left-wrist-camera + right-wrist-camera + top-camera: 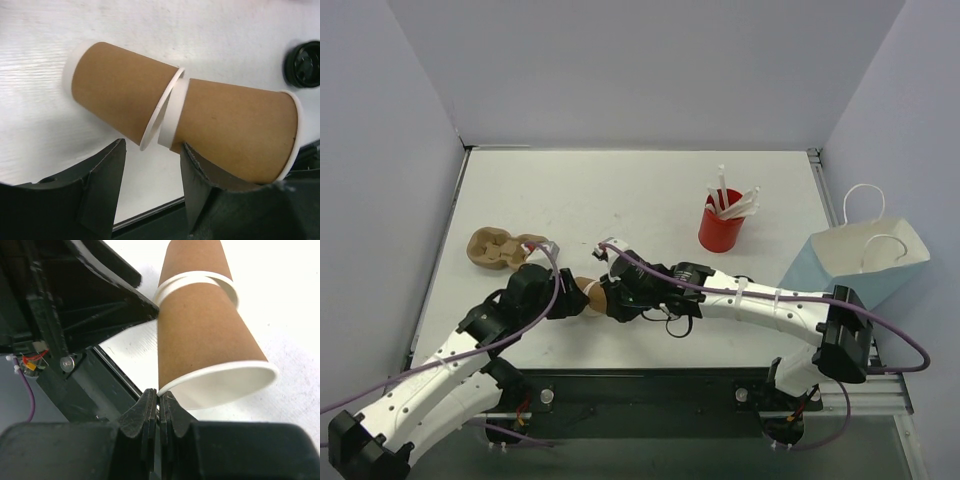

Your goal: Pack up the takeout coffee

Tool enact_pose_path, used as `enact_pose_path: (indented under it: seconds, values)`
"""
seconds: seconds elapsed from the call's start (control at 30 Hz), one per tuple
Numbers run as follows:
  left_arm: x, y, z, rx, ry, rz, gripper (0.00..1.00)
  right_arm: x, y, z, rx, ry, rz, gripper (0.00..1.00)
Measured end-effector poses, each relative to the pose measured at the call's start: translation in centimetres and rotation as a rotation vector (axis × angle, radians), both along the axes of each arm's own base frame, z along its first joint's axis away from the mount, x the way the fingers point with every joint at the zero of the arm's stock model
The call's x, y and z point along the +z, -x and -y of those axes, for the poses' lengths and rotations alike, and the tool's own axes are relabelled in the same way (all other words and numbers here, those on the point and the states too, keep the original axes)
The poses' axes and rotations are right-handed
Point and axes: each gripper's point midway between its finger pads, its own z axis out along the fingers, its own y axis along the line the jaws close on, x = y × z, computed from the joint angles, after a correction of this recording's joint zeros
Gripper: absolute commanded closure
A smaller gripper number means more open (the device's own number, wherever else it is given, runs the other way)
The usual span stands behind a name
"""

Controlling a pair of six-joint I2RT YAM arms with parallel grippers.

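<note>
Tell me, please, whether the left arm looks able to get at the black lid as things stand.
Probably not directly: the two tan cups lie across the open left pincer, between it and the black lid.

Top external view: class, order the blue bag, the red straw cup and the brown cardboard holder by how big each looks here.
1. blue bag: clearly the largest.
2 and 3. brown cardboard holder and red straw cup: they look about alike. The holder is wider and the cup taller, so I leave them unranked.
</note>
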Motion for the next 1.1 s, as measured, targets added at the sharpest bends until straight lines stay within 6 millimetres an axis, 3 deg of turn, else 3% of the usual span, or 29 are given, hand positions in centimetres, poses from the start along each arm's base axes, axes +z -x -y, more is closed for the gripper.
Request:
enact_pose_path:
  seconds: [0.27,0.53,0.67,0.87,1.1]
  values:
    - [4.1,-1.5,-3.5,0.179,-0.055,0.121,0.40,0.9,-1.0,-1.6,0.014,0.005,0.030,1.00]
    - [1.3,-1.4,-4.3,0.164,-0.187,0.045,0.46,1.2,-2.7,-1.3,-0.021,0.024,0.057,1.00]
    - [0.6,-1.5,-4.4,0.149,-0.226,0.036,0.45,0.8,-4.5,0.5,-0.096,0.050,0.074,1.00]
    - [-1.2,-1.7,-3.8,0.103,-0.364,-0.009,0.34,0.9,-5.6,6.3,-0.222,0.073,0.098,1.00]
    - [0.6,-4.2,-1.0,0.068,-0.510,0.061,0.30,1.9,-4.9,9.0,-0.266,0.034,0.125,1.00]
